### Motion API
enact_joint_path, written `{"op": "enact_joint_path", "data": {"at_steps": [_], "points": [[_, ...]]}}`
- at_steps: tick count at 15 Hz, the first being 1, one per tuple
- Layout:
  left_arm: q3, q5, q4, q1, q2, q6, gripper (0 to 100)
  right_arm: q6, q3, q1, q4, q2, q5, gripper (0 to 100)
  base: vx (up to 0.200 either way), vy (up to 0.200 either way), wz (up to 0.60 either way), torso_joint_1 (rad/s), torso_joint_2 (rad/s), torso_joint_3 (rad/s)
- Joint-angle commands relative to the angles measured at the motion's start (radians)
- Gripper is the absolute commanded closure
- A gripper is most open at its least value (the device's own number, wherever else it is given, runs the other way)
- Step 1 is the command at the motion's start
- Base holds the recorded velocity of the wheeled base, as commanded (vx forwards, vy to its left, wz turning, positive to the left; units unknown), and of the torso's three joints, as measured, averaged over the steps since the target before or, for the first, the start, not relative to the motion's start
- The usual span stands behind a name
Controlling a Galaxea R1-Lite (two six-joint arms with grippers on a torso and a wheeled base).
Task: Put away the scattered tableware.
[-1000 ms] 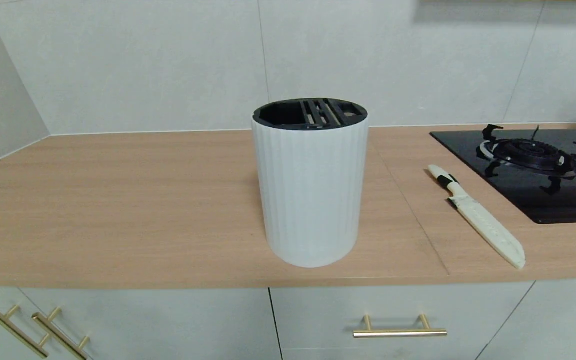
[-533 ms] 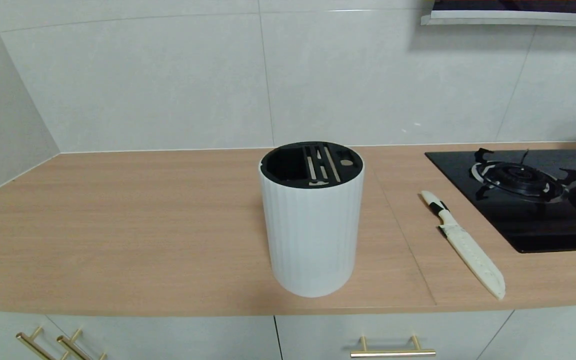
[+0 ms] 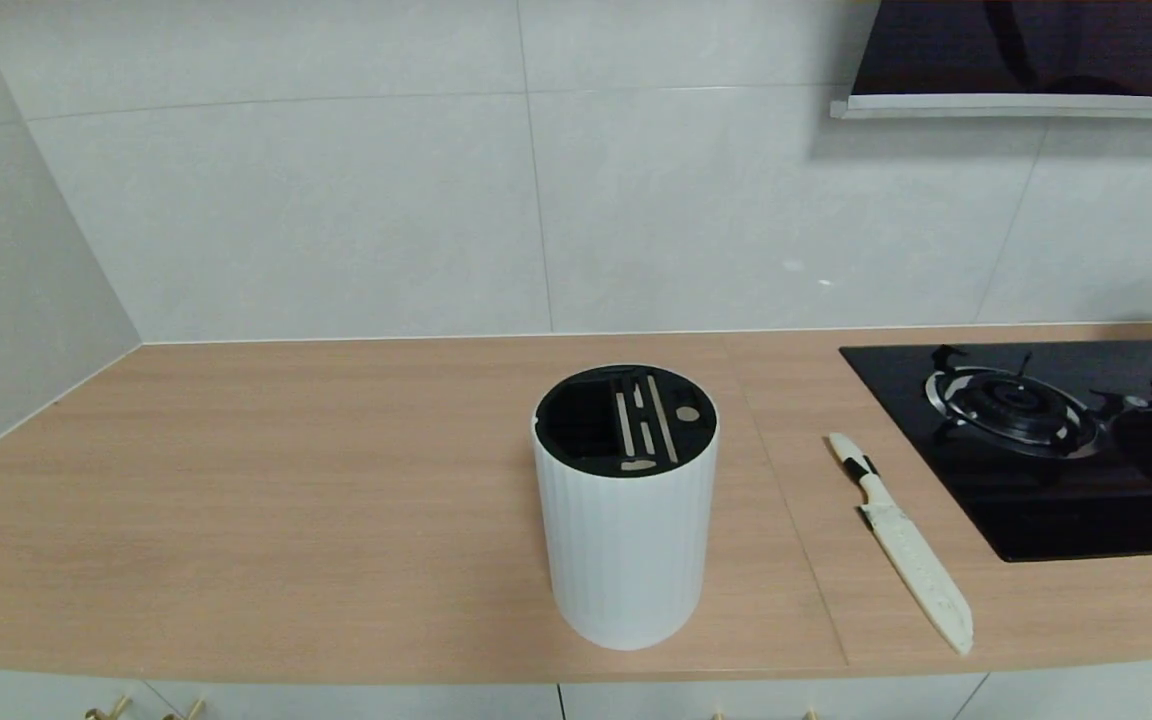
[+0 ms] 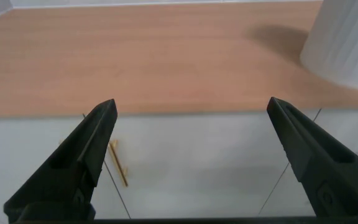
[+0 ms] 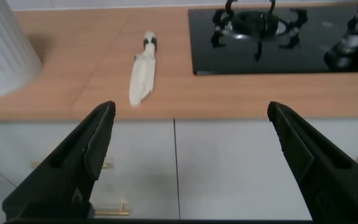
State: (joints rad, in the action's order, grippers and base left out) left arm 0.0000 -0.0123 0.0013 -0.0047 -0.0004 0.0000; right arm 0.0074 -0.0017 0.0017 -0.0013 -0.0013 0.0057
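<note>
A cream knife (image 3: 899,540) with a black band on its handle lies flat on the wooden counter (image 3: 286,480), between the white ribbed holder (image 3: 626,520) and the hob; it also shows as the knife (image 5: 143,70) in the right wrist view. The holder stands upright near the front edge, its black slotted top (image 3: 626,418) empty. My left gripper (image 4: 191,121) hangs open in front of the counter edge, left of the holder (image 4: 347,43). My right gripper (image 5: 191,124) is open too, in front of the counter edge, short of the knife.
A black gas hob (image 3: 1036,440) with pan supports takes up the counter's right end. A range hood (image 3: 1026,60) hangs above it. White tiled walls close off the back and left side. Cabinet fronts with brass handles (image 5: 107,165) lie below the counter.
The head camera has risen and tilted, so the whole picture shifted: the counter sits lower in frame and the hood came into view. Holder and knife keep their places on the counter.
</note>
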Motion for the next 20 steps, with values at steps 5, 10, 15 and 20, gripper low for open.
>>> {"op": "enact_joint_path", "data": {"at_steps": [5,10,15,20], "points": [[0.000,0.000,0.000,0.000,0.000,0.000,0,0.000,0.000,0.000,0.000,0.001,0.000,0,0.000,0.000,0.00,0.268,-0.59,-0.311],[0.000,0.000,-0.001,0.000,0.000,0.000,0,0.000,0.000,0.000,0.000,0.001,0.000,0,0.000,0.000,0.00,0.233,-0.48,-0.251],[0.000,0.002,0.000,0.000,0.000,0.000,0,0.000,0.000,0.000,0.000,0.001,0.000,0,0.000,0.000,0.00,0.051,-0.11,-0.057],[0.000,0.000,-0.001,0.000,0.000,0.000,0,0.000,0.000,0.000,0.000,0.001,0.000,0,0.000,0.000,0.00,0.000,0.00,0.000]]}}
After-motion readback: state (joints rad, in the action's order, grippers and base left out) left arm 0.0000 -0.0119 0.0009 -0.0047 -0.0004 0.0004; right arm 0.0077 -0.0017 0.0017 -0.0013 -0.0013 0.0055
